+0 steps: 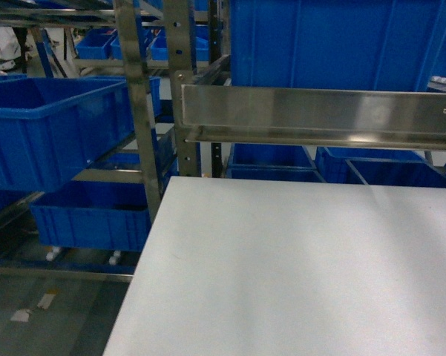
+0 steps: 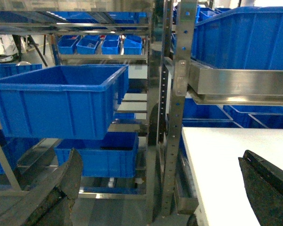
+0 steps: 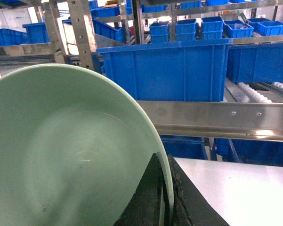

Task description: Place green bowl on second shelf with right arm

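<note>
Beyond the right gripper (image 3: 164,197) a big blue crate (image 3: 165,70) rides the second shelf (image 3: 216,120), contents hidden, while the green bowl (image 3: 61,155) sits rim-pinched, upended, between its clenched fingers

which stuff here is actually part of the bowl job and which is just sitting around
Part of the job:
- green bowl, rim clamped in the right gripper
- second shelf, the steel rail tier ahead

Just there:
- white tabletop
- blue crates
- left gripper, jaws apart, holding nothing
</note>
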